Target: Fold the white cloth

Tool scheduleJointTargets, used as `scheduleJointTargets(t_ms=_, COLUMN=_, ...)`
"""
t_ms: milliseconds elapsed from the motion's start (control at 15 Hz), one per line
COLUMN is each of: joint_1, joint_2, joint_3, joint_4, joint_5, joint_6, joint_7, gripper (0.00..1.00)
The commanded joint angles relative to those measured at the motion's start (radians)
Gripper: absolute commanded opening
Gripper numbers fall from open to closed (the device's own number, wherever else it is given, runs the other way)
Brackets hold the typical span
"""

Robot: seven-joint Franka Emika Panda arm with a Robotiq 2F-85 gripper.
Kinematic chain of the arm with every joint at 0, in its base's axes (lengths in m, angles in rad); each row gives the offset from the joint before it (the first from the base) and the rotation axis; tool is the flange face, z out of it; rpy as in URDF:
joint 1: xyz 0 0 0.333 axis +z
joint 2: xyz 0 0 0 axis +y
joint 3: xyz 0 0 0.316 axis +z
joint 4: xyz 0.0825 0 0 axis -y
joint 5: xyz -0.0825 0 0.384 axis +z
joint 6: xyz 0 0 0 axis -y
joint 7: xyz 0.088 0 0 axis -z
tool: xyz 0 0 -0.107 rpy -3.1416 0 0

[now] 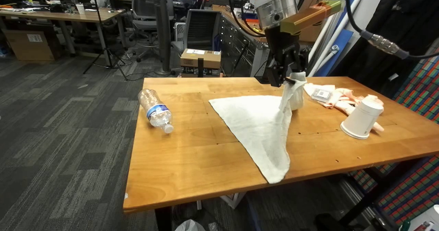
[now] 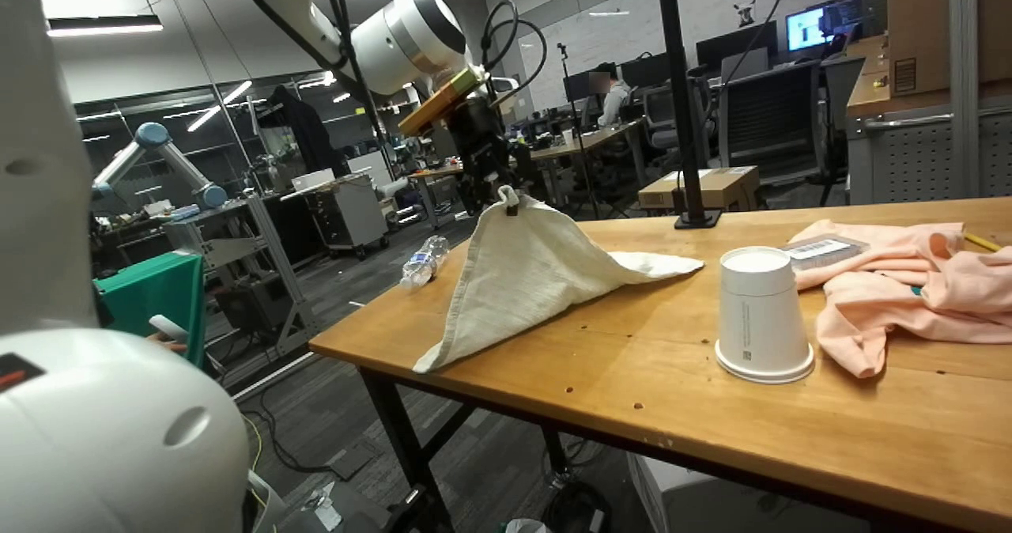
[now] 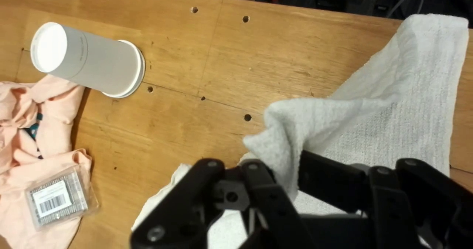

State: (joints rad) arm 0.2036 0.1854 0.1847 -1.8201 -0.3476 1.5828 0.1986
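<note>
The white cloth (image 1: 250, 121) lies over there on the table (image 1: 171, 171), one part raised to a peak — the fingers (image 3: 329, 180) have it pinched between them. An upturned cup (image 2: 763, 319) stands to one side, near a peach garment (image 2: 941, 311); to the other lies a clear bottle (image 1: 156, 110).

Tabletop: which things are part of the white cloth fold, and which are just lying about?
Part of the job:
white cloth, partly lifted off the table
gripper, pinching the cloth

Apparently just lying about:
plastic water bottle, on its side
white paper cup, upside down
peach fabric, crumpled
clear barcode-labelled pack, on that fabric
</note>
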Motion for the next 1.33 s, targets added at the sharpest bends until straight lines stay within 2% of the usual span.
scheduleJointTargets(t_ms=0, joint_1=0.016, joint_2=0.053, joint_3=-0.004, joint_4=0.104, joint_5=0.012, joint_6=-0.053, joint_7=-0.018, gripper=0.05)
scheduleJointTargets(t_ms=733, joint_1=0.056, joint_2=0.178, joint_3=-0.002, joint_4=0.290, joint_5=0.060, joint_6=0.000, joint_7=-0.058, gripper=0.05)
scheduleJointTargets(t_ms=1267, joint_1=0.089, joint_2=0.375, joint_3=-0.029, joint_4=0.557, joint_5=0.051, joint_6=0.054, joint_7=-0.065, gripper=0.04)
